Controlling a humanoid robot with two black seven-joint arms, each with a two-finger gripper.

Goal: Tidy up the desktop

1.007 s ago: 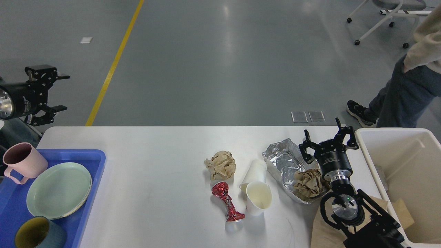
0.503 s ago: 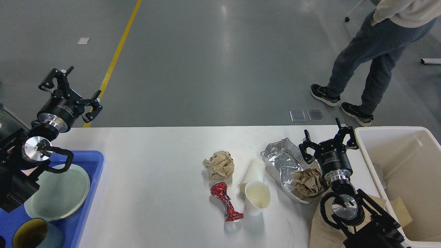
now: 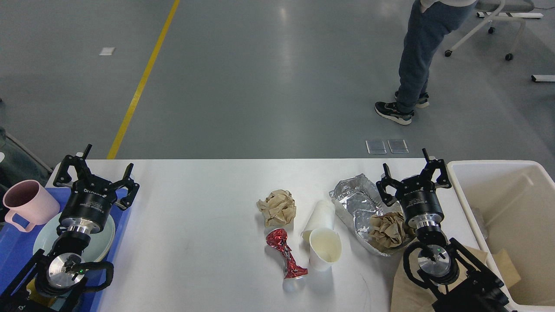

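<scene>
- The desktop [image 3: 208, 208] spans the lower half of the head view, white, with grey floor [image 3: 269, 78] beyond its far edge.
- Near its middle lie a brown paper wad [image 3: 277, 207], a crushed red can [image 3: 286, 255] just in front of it, and two white cups [image 3: 323, 240], one lying behind the other.
- Right of the cups sits a crumpled foil tray [image 3: 353, 199] with a second brown wad [image 3: 387, 229] resting in its near end.
- The right gripper [image 3: 412, 175] hangs over the foil tray's right side, fingers spread apart and holding nothing.
- A cream bin [image 3: 498, 173] stands at the desktop's right end, with brown paper inside.
- At the left end is a blue tray [image 3: 17, 247] holding a green plate [image 3: 43, 240] and a pink mug [image 3: 26, 208].
- The left gripper [image 3: 96, 173] is above the tray's far right corner, fingers splayed and empty; what lies under the arm at the tray's near end is too hidden to make out.
- A person's legs [image 3: 416, 52] and a chair base [image 3: 490, 21] show on the floor, upper right.
</scene>
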